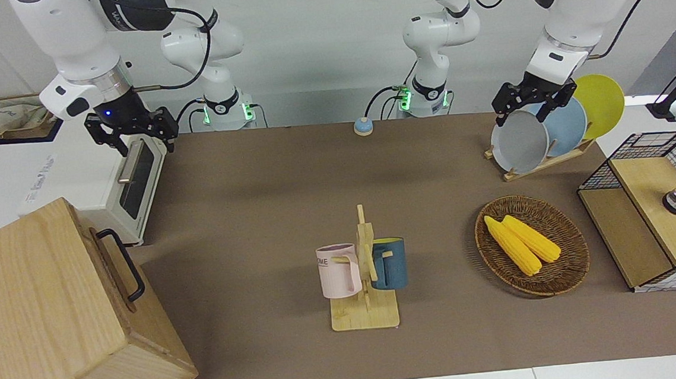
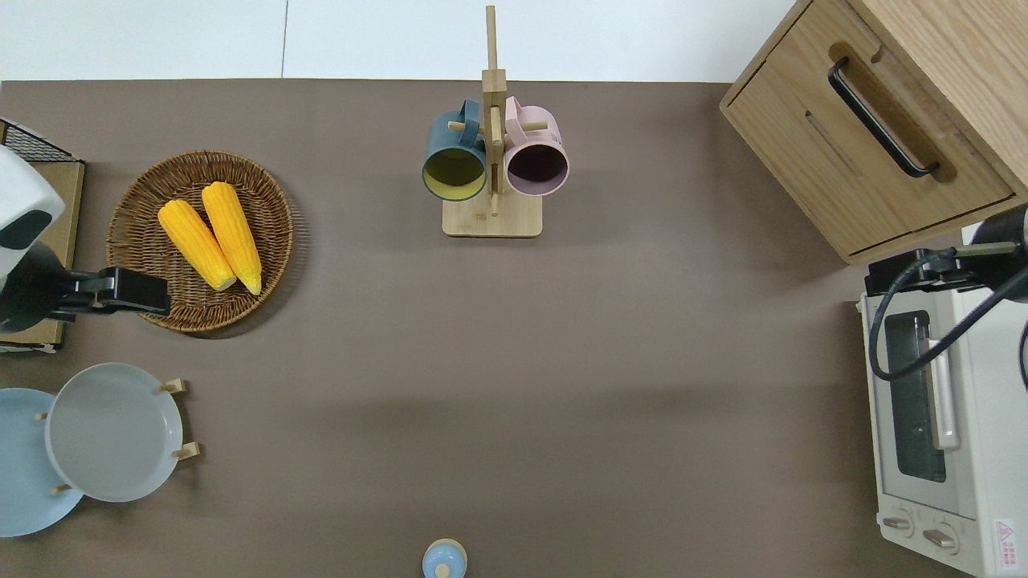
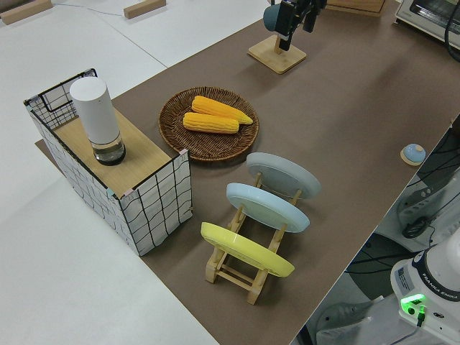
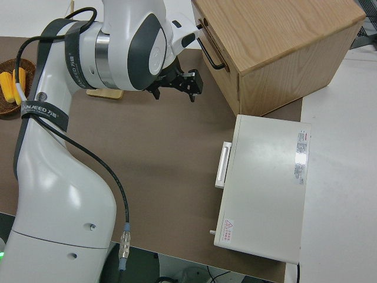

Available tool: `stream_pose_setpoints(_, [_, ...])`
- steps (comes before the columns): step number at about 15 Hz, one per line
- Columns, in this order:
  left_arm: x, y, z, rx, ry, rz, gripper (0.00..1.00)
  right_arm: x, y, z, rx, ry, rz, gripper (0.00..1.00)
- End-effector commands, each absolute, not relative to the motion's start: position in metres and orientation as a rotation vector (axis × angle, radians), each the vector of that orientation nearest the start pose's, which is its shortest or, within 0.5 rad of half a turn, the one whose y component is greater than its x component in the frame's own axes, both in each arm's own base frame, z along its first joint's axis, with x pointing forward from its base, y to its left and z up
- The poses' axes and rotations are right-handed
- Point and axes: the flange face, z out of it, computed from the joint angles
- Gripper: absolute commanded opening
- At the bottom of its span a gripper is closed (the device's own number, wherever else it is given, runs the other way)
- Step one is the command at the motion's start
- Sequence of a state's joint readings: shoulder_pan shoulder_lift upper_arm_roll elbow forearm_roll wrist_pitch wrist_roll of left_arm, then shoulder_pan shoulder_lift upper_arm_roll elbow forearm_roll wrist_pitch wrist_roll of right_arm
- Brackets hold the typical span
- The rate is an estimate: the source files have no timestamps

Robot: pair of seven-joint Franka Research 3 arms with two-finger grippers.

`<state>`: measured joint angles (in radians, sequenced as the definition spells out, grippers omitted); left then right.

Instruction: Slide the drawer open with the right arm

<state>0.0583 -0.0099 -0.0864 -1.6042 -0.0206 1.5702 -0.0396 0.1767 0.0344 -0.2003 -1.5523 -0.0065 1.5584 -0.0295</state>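
The drawer (image 2: 851,160) is a wide light-wood front with a black bar handle (image 2: 879,116) on the big pale wooden box (image 1: 37,305), at the right arm's end of the table. Its front sits flush with the box. My right gripper (image 1: 147,146), with a blue light at its wrist, hangs open in the air over the gap between the box and the white toaster oven (image 2: 964,449), apart from the handle (image 4: 212,50). The right side view shows the right gripper (image 4: 175,94) holding nothing. The left arm is parked, and its gripper (image 1: 520,118) is open.
A mug rack (image 2: 491,217) with a blue and a pink mug stands mid-table. A wicker basket (image 2: 136,201) with two corn cobs, a plate rack (image 1: 541,163) and a wire-grid box (image 1: 643,216) are toward the left arm's end. A small blue button (image 1: 363,126) lies near the robots.
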Motion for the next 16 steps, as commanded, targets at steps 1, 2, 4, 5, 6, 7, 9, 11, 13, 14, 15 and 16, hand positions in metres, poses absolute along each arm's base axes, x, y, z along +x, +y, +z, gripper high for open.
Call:
stream_pose_setpoints(1, [0.5459,-0.0165,0.6162,-3.148,-0.007,0.051,1.00,0.5645,-0.0213,0.6133,-3.139,0.036,0.071,0.987])
stream_pose_setpoints(2, [0.5461,-0.0165,0.6163,-3.148,-0.007,0.049,1.00,0.5647,-0.0214,0.6141,-3.147,0.036,0.067,0.987])
stream_pose_setpoints(4, [0.5461,-0.0165,0.6163,-3.148,-0.007,0.049,1.00,0.5649,-0.0185,0.6148,-3.144,0.043,0.064,0.987])
stream_pose_setpoints(5, [0.5459,-0.0174,0.6162,-3.148,-0.005,0.051,1.00,0.5649,-0.0190,0.6148,-3.141,0.046,0.064,0.987])
stream_pose_setpoints(6, [0.5461,-0.0165,0.6163,-3.148,-0.007,0.049,1.00,0.5644,-0.0194,0.6156,-3.144,0.043,0.062,0.990])
stream_pose_setpoints(7, [0.5461,-0.0165,0.6163,-3.148,-0.007,0.049,1.00,0.5644,-0.0213,0.6157,-3.145,0.046,0.062,0.987])
stream_pose_setpoints(9, [0.5461,-0.0174,0.6163,-3.148,-0.005,0.049,1.00,0.5646,-0.0264,0.6148,-3.145,0.050,0.064,0.987])
stream_pose_setpoints(11, [0.5459,-0.0165,0.6162,-3.148,-0.007,0.051,1.00,0.5645,-0.0275,0.6148,-3.147,0.053,0.064,0.987])
stream_pose_setpoints(13, [0.5459,-0.0174,0.6162,-3.148,-0.005,0.051,1.00,0.5646,-0.0206,0.6165,-3.162,0.046,0.058,0.987])
stream_pose_setpoints(14, [0.5461,-0.0165,0.6163,-3.148,-0.007,0.049,1.00,0.5645,-0.0217,0.6158,-3.179,0.042,0.061,0.987])
stream_pose_setpoints(15, [0.5460,-0.0182,0.6163,-3.148,-0.003,0.049,1.00,0.5645,-0.0224,0.6165,-3.185,0.042,0.059,0.987])
stream_pose_setpoints(16, [0.5459,-0.0174,0.6162,-3.148,-0.005,0.051,1.00,0.5637,-0.0276,0.6173,-3.184,0.055,0.060,0.987])
